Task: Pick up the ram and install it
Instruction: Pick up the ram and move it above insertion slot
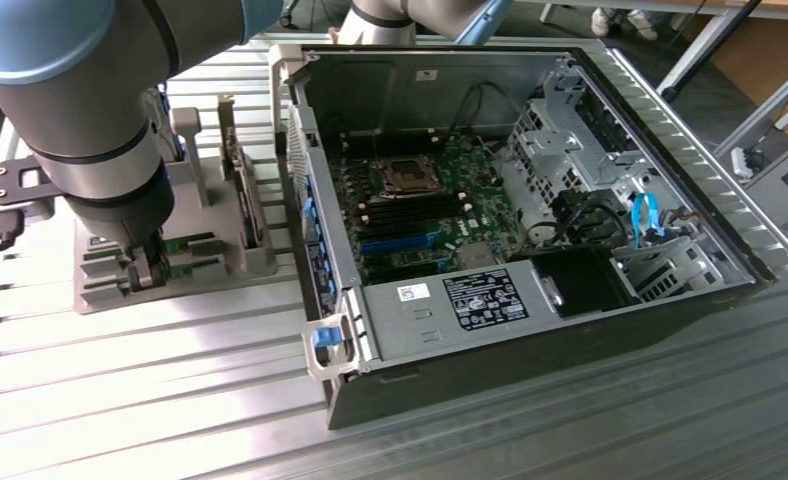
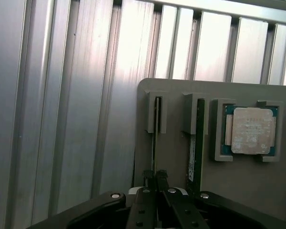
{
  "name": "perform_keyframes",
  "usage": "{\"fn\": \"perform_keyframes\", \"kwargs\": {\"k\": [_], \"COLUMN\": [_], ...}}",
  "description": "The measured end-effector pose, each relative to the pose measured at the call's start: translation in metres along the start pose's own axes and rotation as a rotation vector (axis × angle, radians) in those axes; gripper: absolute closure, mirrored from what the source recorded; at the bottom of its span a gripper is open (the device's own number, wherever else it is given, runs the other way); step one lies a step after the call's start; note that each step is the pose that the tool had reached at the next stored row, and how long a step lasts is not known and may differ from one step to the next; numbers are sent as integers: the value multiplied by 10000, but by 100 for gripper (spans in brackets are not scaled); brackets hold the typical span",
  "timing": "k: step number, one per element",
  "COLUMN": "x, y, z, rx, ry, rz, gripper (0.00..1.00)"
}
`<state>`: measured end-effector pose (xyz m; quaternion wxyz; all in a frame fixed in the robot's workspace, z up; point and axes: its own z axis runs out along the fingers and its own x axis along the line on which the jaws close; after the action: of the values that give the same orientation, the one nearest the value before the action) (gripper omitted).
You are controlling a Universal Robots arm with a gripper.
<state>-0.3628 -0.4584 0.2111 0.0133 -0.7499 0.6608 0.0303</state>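
The ram (image 2: 155, 125) stands on edge in a slot of the grey holder (image 2: 176, 90), seen end-on as a thin dark strip. My gripper (image 2: 155, 175) is down over its middle, with both black fingertips (image 2: 147, 174) pressed close on either side of it. In the exterior view my gripper (image 1: 147, 268) reaches into the holder (image 1: 241, 270) at that view's left, beside the open computer case (image 1: 754, 262). A second stick (image 2: 192, 152) stands in the neighbouring slot.
A square silver processor chip (image 2: 250, 130) lies in a pocket of the holder. The motherboard (image 1: 474, 165) inside the case shows black and blue memory slots (image 1: 401, 228). A power supply (image 1: 468, 300) fills the case's near end. Ribbed metal table (image 1: 127, 400) lies all around.
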Motion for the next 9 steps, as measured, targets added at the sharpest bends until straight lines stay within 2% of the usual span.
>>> {"fn": "perform_keyframes", "kwargs": {"k": [9], "x": [-10], "y": [3], "z": [-155], "rx": [1], "ry": [-1], "rz": [-1], "gripper": [89]}}
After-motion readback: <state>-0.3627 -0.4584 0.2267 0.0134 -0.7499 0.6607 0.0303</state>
